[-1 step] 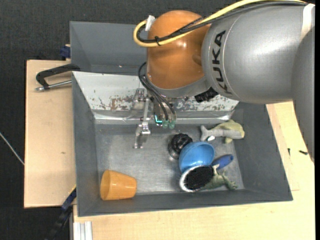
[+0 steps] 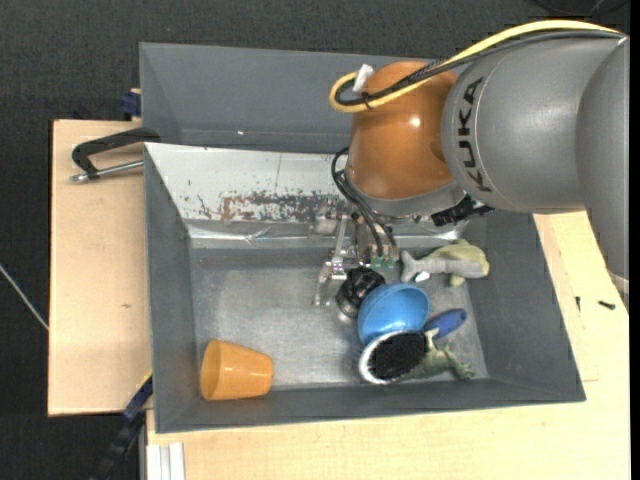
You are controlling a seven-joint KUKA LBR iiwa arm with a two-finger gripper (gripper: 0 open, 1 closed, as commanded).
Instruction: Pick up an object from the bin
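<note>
**Just beside the hand, toward the near wall: a blue cup on its side**

Just down and to the right of the hand (image 2: 336, 276), as the view shows it, lies the blue cup (image 2: 392, 310), tipped over. Its rounded body is nearest the hand and its long axis runs slantwise toward the near wall. A small dark round thing (image 2: 353, 291) sits between cup and hand, close against both. On the cup's far side from the hand a round black brush (image 2: 393, 356) touches it, with a cream soft shape (image 2: 452, 261) further toward the arm. An orange cup (image 2: 236, 370) lies well apart on the hand's other side, in a near corner of the bin (image 2: 170, 268). The hand hangs low over the bin floor; whether it is released or clenched cannot be told. By my reading, taking the blue cup calls for a short shift toward the arm's side, across the cup's short width.
</note>
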